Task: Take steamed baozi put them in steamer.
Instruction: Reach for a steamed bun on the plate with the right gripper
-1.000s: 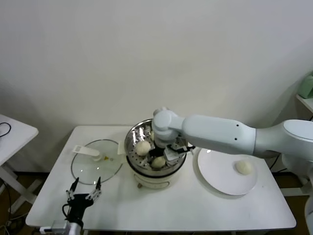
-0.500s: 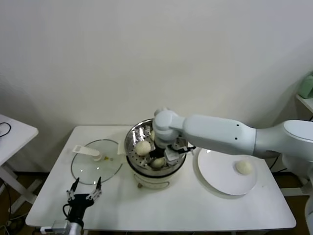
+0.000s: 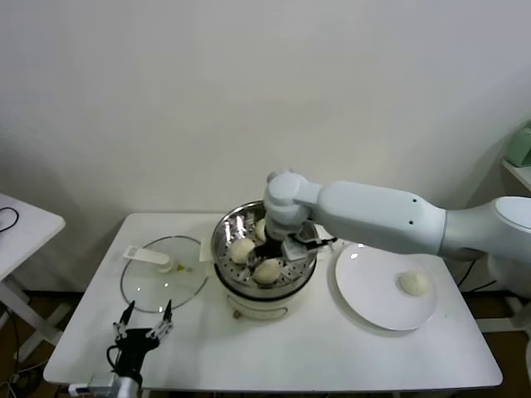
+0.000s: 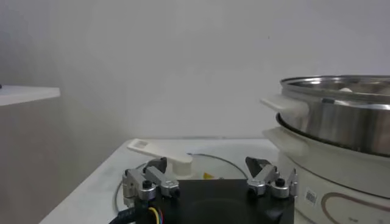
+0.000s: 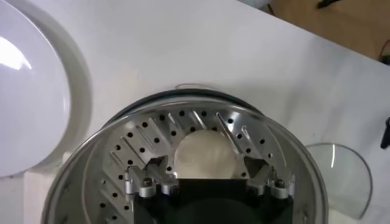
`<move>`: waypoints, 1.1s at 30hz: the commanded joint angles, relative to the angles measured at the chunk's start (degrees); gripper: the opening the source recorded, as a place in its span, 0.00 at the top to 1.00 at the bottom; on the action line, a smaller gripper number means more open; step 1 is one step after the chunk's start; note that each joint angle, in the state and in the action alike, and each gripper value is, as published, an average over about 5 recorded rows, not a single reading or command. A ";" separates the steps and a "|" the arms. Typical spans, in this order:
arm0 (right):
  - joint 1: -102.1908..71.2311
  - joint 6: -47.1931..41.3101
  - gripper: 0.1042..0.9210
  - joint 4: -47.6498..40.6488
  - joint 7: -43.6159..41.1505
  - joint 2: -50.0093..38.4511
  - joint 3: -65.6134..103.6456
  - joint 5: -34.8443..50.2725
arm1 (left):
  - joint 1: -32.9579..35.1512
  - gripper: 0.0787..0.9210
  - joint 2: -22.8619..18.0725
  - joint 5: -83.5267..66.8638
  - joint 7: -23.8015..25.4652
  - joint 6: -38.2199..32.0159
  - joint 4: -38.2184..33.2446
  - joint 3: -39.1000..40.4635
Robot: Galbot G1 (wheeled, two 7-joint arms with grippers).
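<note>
Reaching in from the robot's right, the white right arm stretches across the white table (image 3: 274,348) with its wrist bent down over the round shiny stainless-steel steamer (image 3: 226,240), which sits on a white electric pot base (image 3: 261,303). The right gripper (image 5: 207,167) hangs inside the basket with its fingers spread wide, one on each side of a smooth off-white steamed baozi (image 5: 205,154) resting on the perforated bottom; no finger is pressed against the bun. From the head camera three buns show in the basket, two toward the front (image 3: 267,270) and one behind, partly hidden by the wrist. A fourth bun (image 3: 414,283) lies on the flat white plate (image 3: 365,303), to the right of the steamer. The left gripper (image 3: 143,326) sits parked low near the table's front left edge, fingers apart, just in front of the round glass lid with the white handle (image 3: 162,282). Compared with a second ago, the right wrist has lifted a little and the fingers have opened, leaving the front bun uncovered.
</note>
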 commanded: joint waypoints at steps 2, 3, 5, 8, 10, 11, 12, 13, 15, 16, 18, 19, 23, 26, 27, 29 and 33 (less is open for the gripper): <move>10.33 -4.73 0.12 -4.40 -2.59 -3.75 0.43 15.28 | -0.39 0.12 0.43 -0.16 -0.61 -0.68 0.20 0.24; 12.27 -7.11 0.12 -4.81 -2.54 -4.68 -0.30 17.64 | -0.48 0.12 0.48 -0.38 -0.94 -1.14 0.31 0.24; 17.16 -13.73 0.12 -5.14 -2.14 -7.30 -4.04 24.23 | -0.58 0.12 0.63 -1.36 -1.65 -2.12 0.41 0.19; 22.66 -23.25 0.12 -4.76 -1.84 -11.74 -10.74 32.65 | -0.55 0.12 0.89 -2.73 -2.18 -2.83 0.34 0.02; 23.53 -27.77 0.12 -5.31 -2.12 -14.84 -12.96 36.75 | -0.57 0.12 1.00 -2.96 -2.22 -2.98 0.35 -0.08; 23.43 -30.16 0.12 -5.87 -2.28 -16.62 -13.76 38.96 | -0.60 0.12 1.09 -2.98 -2.19 -2.96 0.32 -0.09; 23.00 -32.05 0.12 -6.58 -2.42 -18.35 -14.29 40.93 | -0.65 0.12 1.16 -2.95 -2.16 -2.86 0.23 -0.08; 22.44 -33.79 0.12 -7.35 -2.57 -20.07 -14.67 42.49 | -0.74 0.12 1.23 -2.93 -2.13 -2.71 0.12 -0.05; 20.71 -37.14 0.12 -8.80 -2.93 -23.59 -14.79 44.61 | -1.00 0.12 1.31 -2.85 -2.08 -2.39 -0.14 0.00; 19.57 -38.25 0.12 -9.55 -3.02 -25.27 -14.34 44.90 | -1.15 0.12 1.29 -2.79 -2.08 -2.26 -0.23 0.04; 16.21 -39.64 0.12 -10.85 -3.17 -28.31 -12.43 44.09 | -1.35 0.12 1.21 -2.72 -2.07 -2.11 -0.29 0.13; 14.33 -39.92 0.12 -11.41 -3.23 -29.61 -11.16 43.14 | -1.38 0.12 1.15 -2.67 -2.06 -2.09 -0.29 0.18; 4.98 -40.33 0.12 -13.45 -3.37 -33.86 -3.56 37.64 | -1.28 0.12 0.96 -2.48 -2.00 -2.07 -0.32 0.23; -2.60 -40.48 0.12 -15.25 -3.34 -35.82 3.35 33.61 | -1.13 0.12 0.85 -2.41 -1.91 -2.02 -0.49 0.19; -5.30 -40.49 0.12 -16.08 -3.38 -36.20 5.50 32.36 | -1.09 0.12 0.81 -2.39 -1.88 -1.98 -0.58 0.18; -10.22 -40.46 0.12 -18.13 -3.61 -36.34 9.37 30.17 | -1.05 0.12 0.74 -2.28 -1.83 -1.89 -0.77 0.18; -18.79 -39.63 0.12 -23.87 -4.06 -34.77 17.05 24.72 | -0.91 0.12 0.44 -1.77 -1.81 -1.67 -1.44 0.26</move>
